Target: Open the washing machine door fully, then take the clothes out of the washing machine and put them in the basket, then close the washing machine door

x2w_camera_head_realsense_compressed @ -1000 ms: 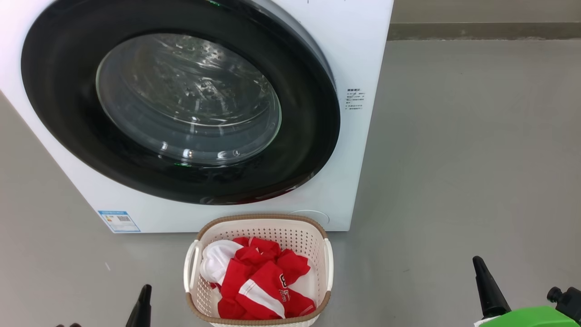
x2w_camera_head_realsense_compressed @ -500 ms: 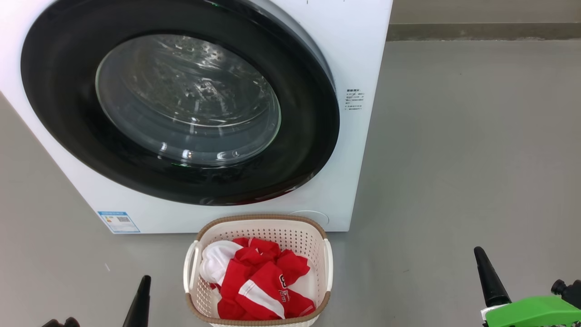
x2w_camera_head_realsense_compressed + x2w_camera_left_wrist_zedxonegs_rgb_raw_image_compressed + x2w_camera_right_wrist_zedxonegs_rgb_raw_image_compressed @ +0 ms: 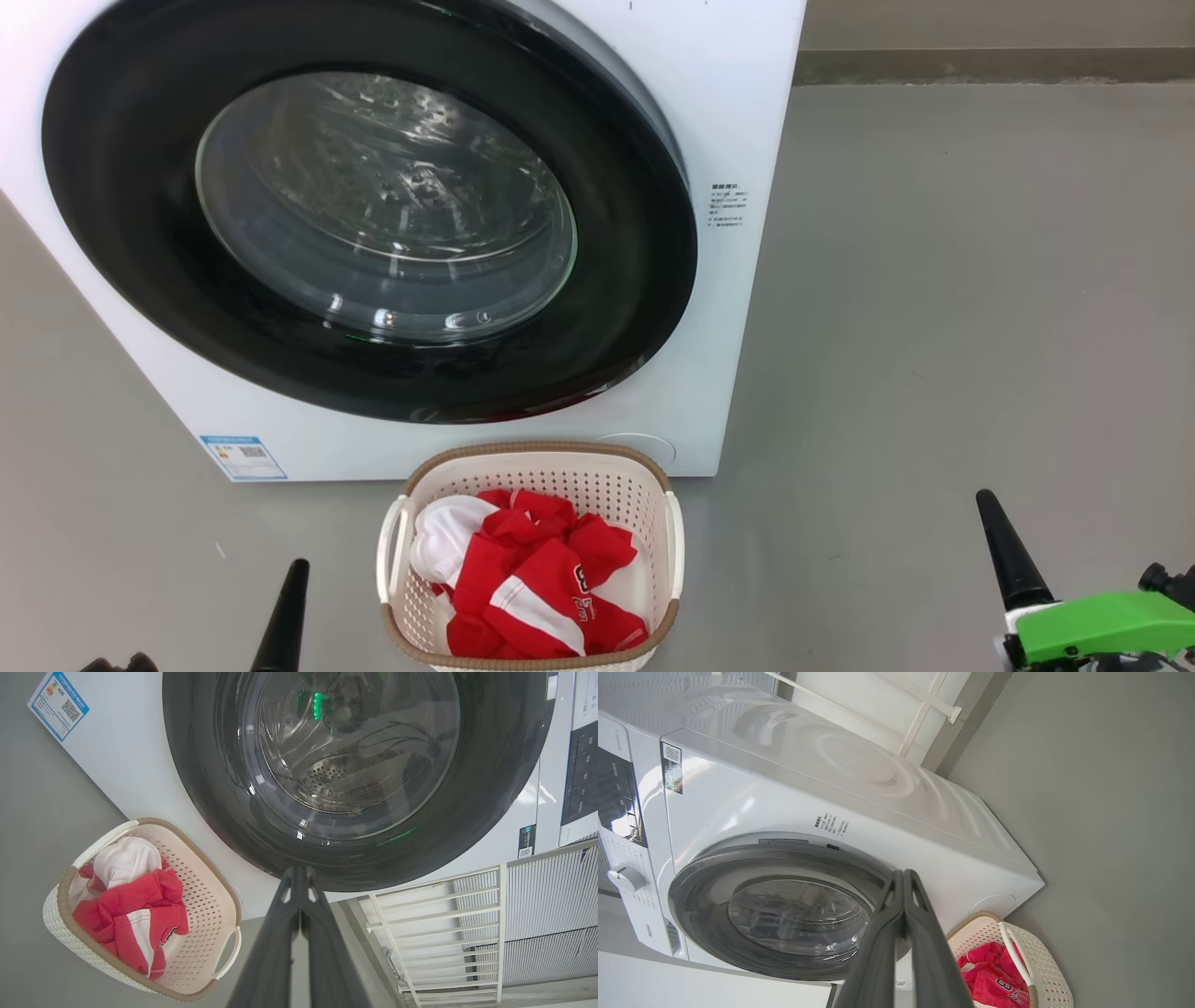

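Grey floor (image 3: 934, 280) runs round the machine to a wall skirting at the back. Washing machine door (image 3: 121, 205) sits flat against the front of the washing machine (image 3: 738, 112), black rim flush w/ the white panel as far as head & right wrist views show. Drum (image 3: 336, 779) behind the glass looks bare of fabric. Clothes (image 3: 532, 579), red & white, one w/ a printed number, lie heaped in the basket (image 3: 541, 453), which stands on the floor just in front of the machine, below the door's lower edge. Left pincer (image 3: 285, 616) hangs low to the basket's left, apart from it, fingers pressed together, holding nothing. Right pincer (image 3: 1004, 551) sits low at far right, well apart, likewise closed & empty, w/ a green part (image 3: 1092, 625) behind it.

Judgement: unloading is done and the door-closing step is at its end or finished. Next move, if any, prob. calls for a firm push on the rim to make sure the latch has caught (latch itself can't be seen). Otherwise the arms just back off.
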Available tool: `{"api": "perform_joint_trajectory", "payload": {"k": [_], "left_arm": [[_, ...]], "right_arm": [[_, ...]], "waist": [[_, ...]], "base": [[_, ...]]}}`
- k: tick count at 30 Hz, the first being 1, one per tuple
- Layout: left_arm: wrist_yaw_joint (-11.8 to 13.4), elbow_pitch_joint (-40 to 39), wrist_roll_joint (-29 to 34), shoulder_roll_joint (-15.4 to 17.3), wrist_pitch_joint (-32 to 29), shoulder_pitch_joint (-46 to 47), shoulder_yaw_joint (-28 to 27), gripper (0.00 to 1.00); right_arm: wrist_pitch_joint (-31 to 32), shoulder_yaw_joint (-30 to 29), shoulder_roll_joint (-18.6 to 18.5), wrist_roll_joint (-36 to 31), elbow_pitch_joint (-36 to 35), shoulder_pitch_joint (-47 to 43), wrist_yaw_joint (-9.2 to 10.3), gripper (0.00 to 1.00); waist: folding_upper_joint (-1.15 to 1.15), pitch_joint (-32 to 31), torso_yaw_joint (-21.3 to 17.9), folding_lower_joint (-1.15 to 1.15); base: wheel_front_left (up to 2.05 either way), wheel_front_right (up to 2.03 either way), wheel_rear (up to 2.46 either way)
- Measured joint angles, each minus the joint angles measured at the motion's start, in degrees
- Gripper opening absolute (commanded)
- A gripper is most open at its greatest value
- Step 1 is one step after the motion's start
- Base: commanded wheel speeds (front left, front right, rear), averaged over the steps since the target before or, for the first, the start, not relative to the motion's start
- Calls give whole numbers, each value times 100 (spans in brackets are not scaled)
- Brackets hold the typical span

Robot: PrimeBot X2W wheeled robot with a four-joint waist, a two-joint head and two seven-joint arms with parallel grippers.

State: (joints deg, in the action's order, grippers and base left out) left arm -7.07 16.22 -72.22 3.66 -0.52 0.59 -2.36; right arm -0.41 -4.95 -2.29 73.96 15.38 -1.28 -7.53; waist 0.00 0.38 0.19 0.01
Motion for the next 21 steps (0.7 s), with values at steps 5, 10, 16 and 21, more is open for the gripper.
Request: {"api": "perform_joint_trajectory", "payload": {"k": [5,10,16,21], "left_arm": [[0,-9,-253,-13,-94,92,-36,0],[0,-15,-539,-51,-158,113,-65,0],[-1,-19,-882,-66,-272,140,-99,0],[-1,-36,-1182,-83,-352,218,-125,0]], "right_arm": [[87,-16,-10,227,0,61,0,0],[154,-36,-14,527,2,109,0,0],[263,-60,-18,856,1,199,0,0],[355,-88,-22,1140,1,281,0,0]], "waist": [[0,-3,-3,0],[0,-6,-6,0],[0,-10,-9,0],[0,-12,-12,0]], "base": [[0,0,0],[0,0,0],[0,0,0],[0,0,0]]}}
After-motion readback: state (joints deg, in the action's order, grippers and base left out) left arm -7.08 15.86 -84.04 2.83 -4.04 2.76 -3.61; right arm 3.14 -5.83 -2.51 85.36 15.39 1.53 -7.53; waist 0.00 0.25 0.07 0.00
